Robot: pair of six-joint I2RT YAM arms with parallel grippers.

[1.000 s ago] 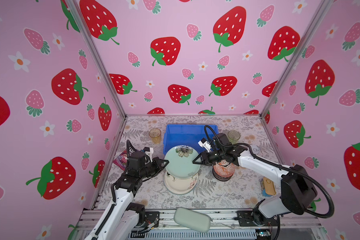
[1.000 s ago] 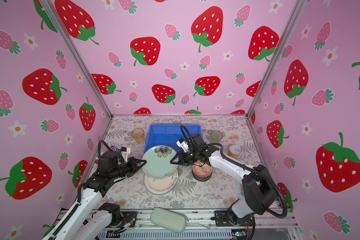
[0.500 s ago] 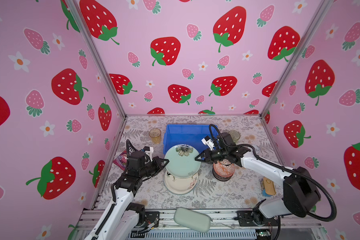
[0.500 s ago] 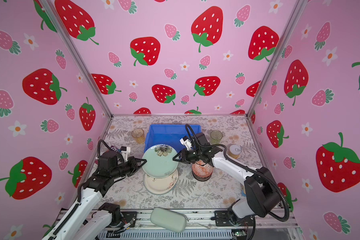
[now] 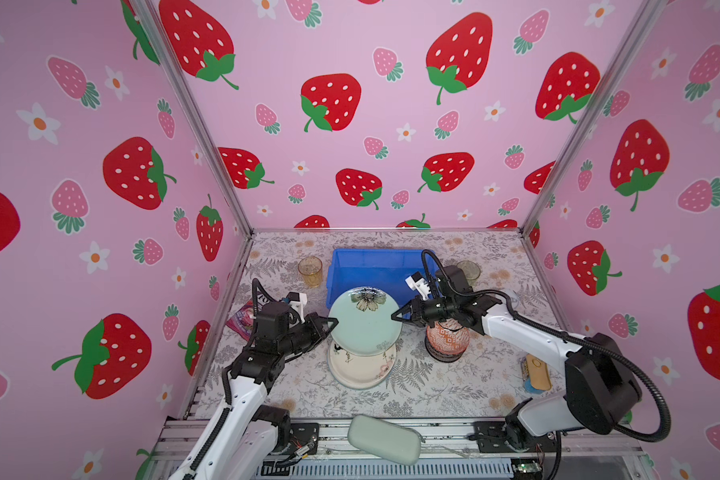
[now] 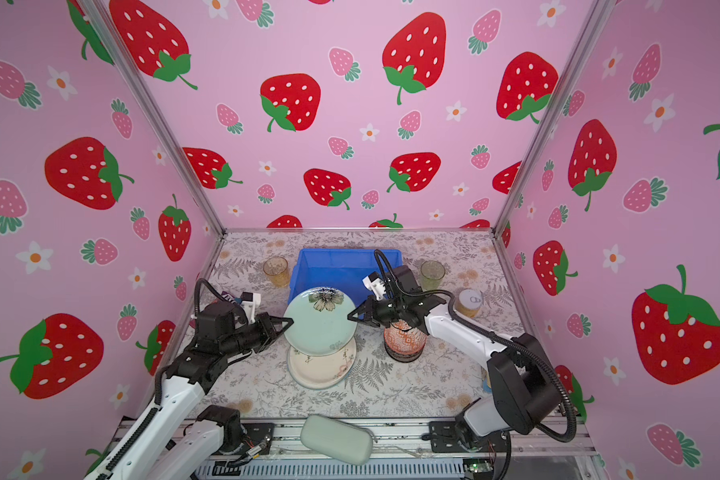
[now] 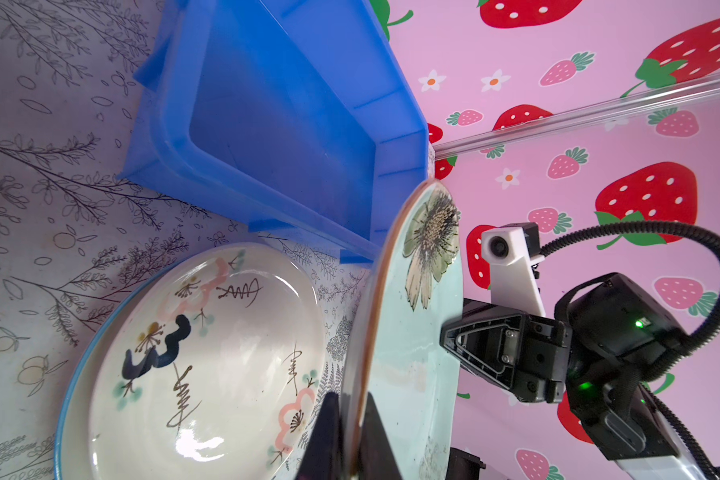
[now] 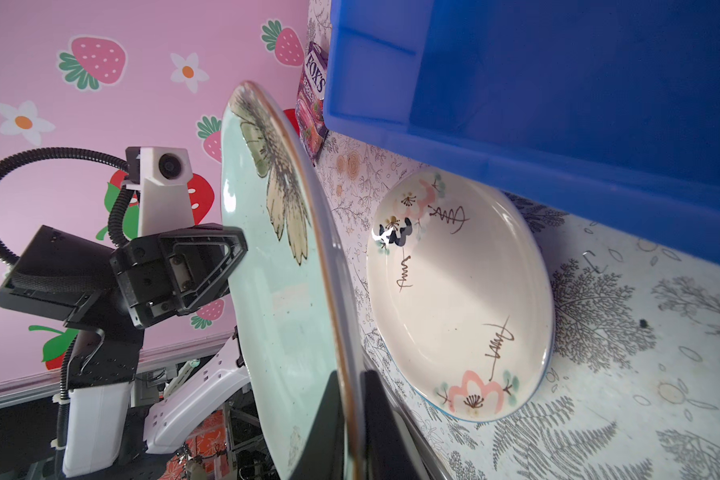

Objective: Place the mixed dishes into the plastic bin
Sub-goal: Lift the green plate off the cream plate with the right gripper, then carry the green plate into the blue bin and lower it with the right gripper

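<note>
Holding pale green plate [image 5: 364,328] above white plate [image 5: 360,374], mid-table, just short of blue bin [image 5: 375,252]. Clamped on opposite rims by left pincer [image 5: 332,322] and right pincer [image 5: 394,316] (thin bite). Best moved in step toward far edge, without twisting.

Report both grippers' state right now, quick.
Left gripper: shut on the pale green plate, at its rim.
Right gripper: shut on the same plate's opposite rim.
</note>
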